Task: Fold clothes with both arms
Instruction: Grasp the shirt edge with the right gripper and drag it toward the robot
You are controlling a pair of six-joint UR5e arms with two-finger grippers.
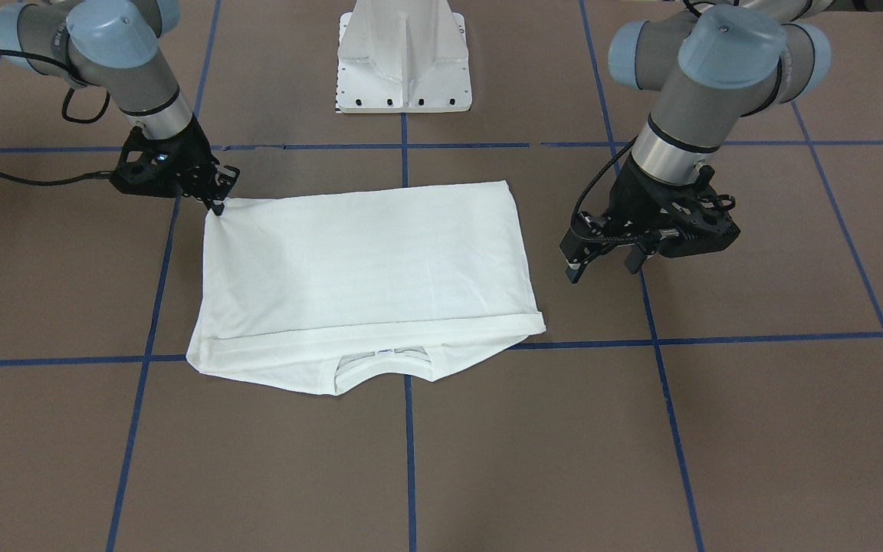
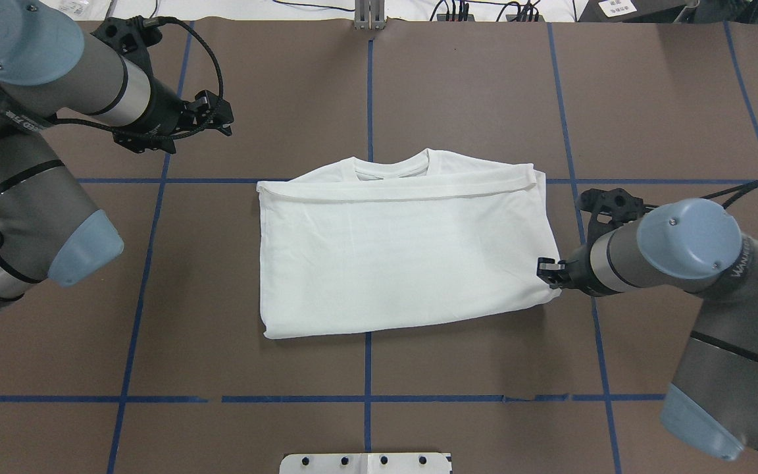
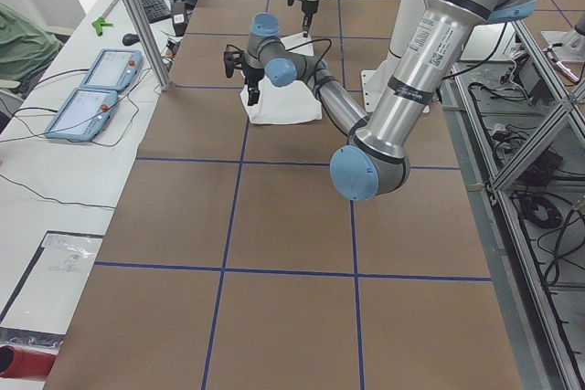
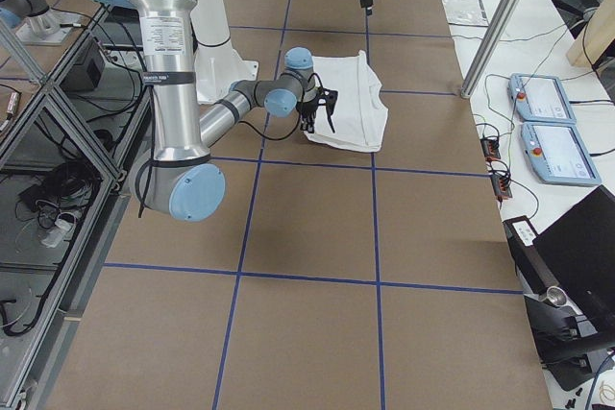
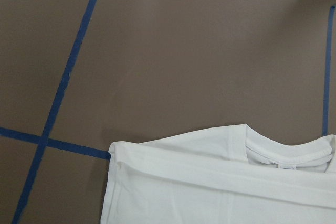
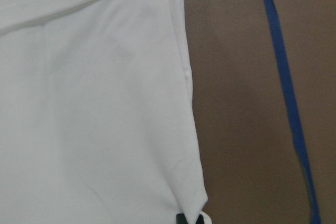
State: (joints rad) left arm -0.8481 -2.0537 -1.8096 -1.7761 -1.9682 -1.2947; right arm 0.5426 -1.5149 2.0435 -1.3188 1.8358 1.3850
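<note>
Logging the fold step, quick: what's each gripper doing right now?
Left gripper: jaws open, holding nothing, beside the T-shirt.
Right gripper: jaws closed on a corner of the T-shirt.

cannot trace the sleeves of the folded t-shirt [image 2: 399, 257], tucked under. cannot read the tiny neck label [image 1: 384, 352]. catches just the tips of the right gripper [image 1: 219, 207] fingers [image 6: 181, 219], cropped at the wrist view's bottom edge. crops the pedestal [image 2: 366, 463] in the overhead view.

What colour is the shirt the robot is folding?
The shirt is plain white all over; the overhead view shows it best.
</note>
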